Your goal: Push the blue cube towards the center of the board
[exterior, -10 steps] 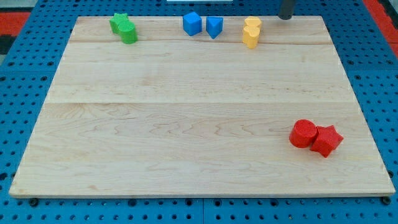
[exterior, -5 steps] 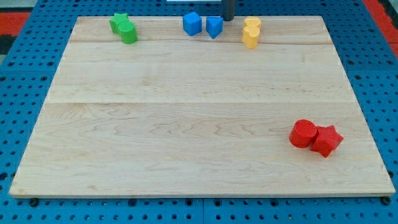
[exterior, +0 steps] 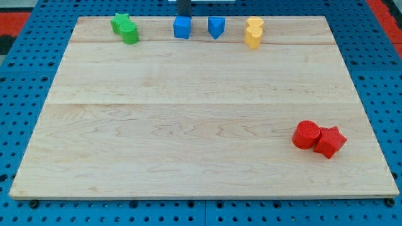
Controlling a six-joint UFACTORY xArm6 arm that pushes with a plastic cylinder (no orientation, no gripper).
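Note:
The blue cube sits near the top edge of the wooden board, left of centre. My tip is right behind the cube, at its top side, touching or nearly touching it. Only the lower end of the dark rod shows at the view's top. A second blue block, a wedge-like shape, stands a short way to the cube's right, apart from it.
Two green blocks huddle at the top left. Two yellow blocks stand at the top, right of centre. A red cylinder and a red star touch each other at the lower right.
My tip has swept left along the top edge, from the right past the yellow and blue blocks. The blue cube has shifted left, away from the blue wedge, and turned square to the view.

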